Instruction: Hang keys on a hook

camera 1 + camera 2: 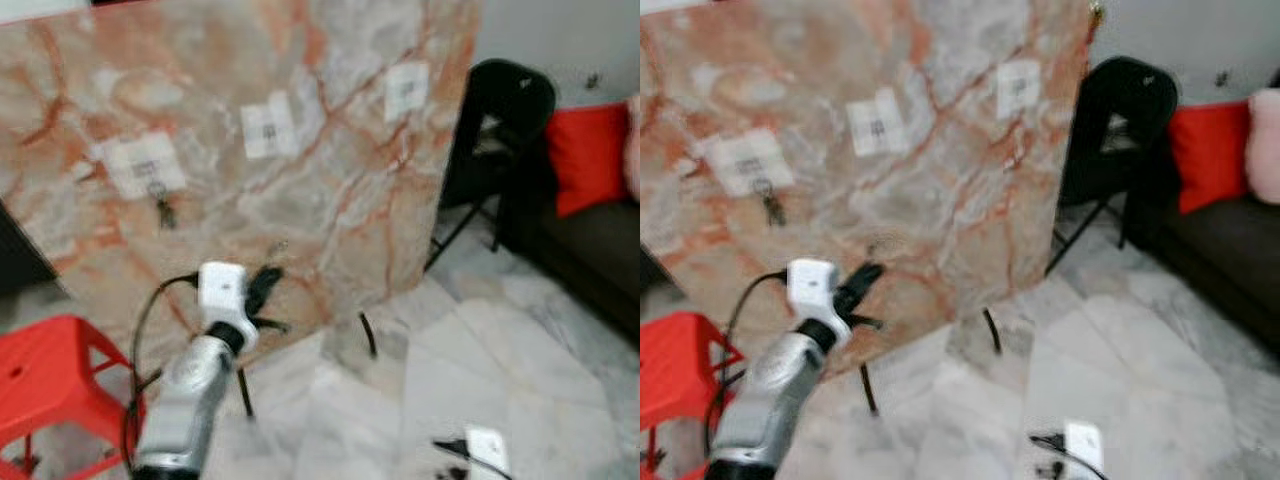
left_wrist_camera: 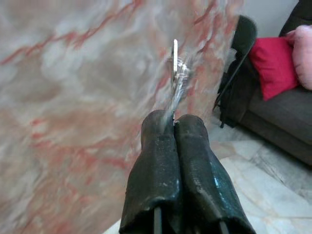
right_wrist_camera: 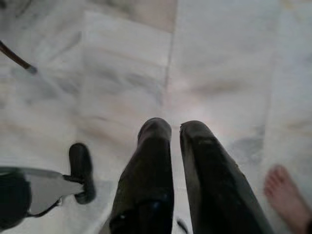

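Silver left arm up, its left gripper (image 2: 174,127) pressed tight on a key ring (image 2: 175,68) just before the marble panel (image 1: 330,190). Right gripper (image 3: 175,127) hangs low, slightly parted, over the floor. Further back, keys (image 1: 163,207) hang on the panel's left hook.

A lived-in room of a home is showing here. A dark sofa (image 1: 590,260) is standing along the right wall, with a red cushion (image 1: 590,155) and a pink one (image 1: 1262,140) leaning on it. A black folding chair (image 1: 495,130) is standing beside it. Pale marble tiles (image 1: 500,360) are covering the floor, and a red plastic stool (image 1: 50,385) is sitting at the left. A person's bare foot (image 3: 287,195) is resting on the tiles. A marble-patterned board (image 1: 300,180) is standing propped on thin legs.
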You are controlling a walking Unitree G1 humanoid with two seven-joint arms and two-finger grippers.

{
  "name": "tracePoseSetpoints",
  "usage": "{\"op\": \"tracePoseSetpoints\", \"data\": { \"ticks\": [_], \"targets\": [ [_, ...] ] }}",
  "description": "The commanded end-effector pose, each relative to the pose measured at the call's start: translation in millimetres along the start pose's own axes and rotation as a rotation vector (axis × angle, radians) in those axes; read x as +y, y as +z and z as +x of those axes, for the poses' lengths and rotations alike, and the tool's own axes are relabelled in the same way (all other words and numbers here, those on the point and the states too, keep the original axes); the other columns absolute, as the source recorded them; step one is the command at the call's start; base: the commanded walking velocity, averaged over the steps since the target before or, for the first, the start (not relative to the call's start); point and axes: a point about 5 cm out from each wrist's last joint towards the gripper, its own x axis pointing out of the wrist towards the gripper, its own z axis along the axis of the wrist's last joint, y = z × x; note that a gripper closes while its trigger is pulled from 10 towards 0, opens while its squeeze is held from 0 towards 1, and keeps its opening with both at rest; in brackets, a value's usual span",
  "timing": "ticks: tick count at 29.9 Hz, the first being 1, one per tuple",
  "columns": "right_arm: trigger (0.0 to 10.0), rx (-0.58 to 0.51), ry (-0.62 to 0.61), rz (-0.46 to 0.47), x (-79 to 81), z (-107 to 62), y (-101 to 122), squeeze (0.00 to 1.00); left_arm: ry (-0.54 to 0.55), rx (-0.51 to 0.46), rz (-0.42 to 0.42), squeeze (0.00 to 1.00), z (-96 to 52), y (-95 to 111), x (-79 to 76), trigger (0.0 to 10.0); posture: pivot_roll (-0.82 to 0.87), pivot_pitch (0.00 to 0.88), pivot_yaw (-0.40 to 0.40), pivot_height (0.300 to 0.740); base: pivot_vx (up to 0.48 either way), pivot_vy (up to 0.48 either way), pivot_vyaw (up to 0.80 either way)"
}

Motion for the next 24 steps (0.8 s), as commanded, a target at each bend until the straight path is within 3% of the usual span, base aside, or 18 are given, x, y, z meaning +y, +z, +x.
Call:
{"op": "tracePoseSetpoints", "data": {
  "ticks": [1,20,24],
  "targets": [
    [10.0,0.028,-0.025,-0.002,-9.9,-2.3,-8.9,0.0,-0.025,-0.015,-0.005,0.0,3.3,4.7,-7.0,10.0,-0.05,0.0,0.03,0.734,0.319,0.0,0.0],
    [10.0,0.028,-0.023,-0.005,-9.2,-2.1,-8.2,0.0,-0.018,-0.015,0.014,0.0,3.3,7.8,-0.8,10.0,-0.05,0.0,0.033,0.734,0.318,0.0,0.0],
    [10.0,0.028,-0.023,-0.005,-8.9,-2.0,-8.0,0.0,-0.022,-0.02,0.015,0.0,3.5,8.8,-0.9,10.0,-0.05,0.0,0.033,0.734,0.0,0.0,0.0]
  ]
}}
